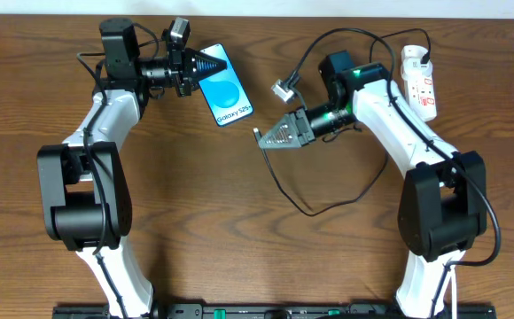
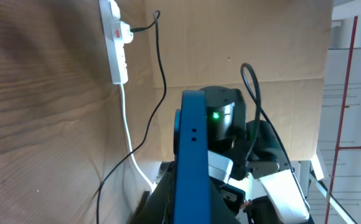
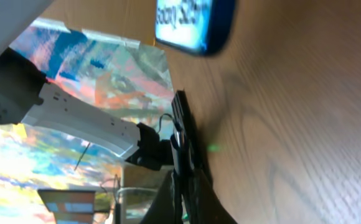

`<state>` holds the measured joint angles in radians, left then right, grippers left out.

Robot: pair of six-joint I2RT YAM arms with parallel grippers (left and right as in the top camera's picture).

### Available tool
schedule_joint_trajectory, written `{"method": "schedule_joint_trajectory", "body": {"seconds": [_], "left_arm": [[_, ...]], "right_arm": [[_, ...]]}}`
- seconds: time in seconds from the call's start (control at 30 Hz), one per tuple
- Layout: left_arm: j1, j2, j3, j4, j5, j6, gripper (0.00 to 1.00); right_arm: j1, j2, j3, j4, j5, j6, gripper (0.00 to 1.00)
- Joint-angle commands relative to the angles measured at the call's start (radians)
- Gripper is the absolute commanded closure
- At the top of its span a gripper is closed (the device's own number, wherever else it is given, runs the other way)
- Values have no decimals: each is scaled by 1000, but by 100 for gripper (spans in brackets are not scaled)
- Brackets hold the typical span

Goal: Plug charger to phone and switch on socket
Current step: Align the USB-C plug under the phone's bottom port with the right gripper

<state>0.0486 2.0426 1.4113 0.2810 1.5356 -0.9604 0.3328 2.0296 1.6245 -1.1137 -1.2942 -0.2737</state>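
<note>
Left gripper (image 1: 214, 64) clamped on phone (image 1: 226, 96) top end, far-centre of table. Right gripper (image 1: 264, 136) pinched shut on charger (image 1: 308, 213) tip, near phone's bottom end. Phone likely rigid, slick: grip by edges. Cable limp, light: hold at connector. Socket (image 1: 421, 84) far right.

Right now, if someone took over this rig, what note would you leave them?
Left end effector: shut on the phone at its edge.
Right end effector: shut on the charger near its tip, short of the phone.
Socket: far right, charger plugged into it; switch state unreadable.
Done: phone and charger gripped.
To do: push the connector into the phone, then switch on the socket.
</note>
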Motion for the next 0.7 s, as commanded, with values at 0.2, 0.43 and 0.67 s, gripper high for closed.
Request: {"method": "schedule_joint_trajectory", "body": {"seconds": [0.2,0.43,0.67], "left_arm": [[1,-11,31,6,24,10,93],[1,-11,31,6,24,10,93],[1,-11,31,6,24,10,93]], "right_arm": [[60,-12,0,142,-43,191,99],[60,-12,0,175,-24,226,99],[64,-11,0,258,-14,311,99]]}}
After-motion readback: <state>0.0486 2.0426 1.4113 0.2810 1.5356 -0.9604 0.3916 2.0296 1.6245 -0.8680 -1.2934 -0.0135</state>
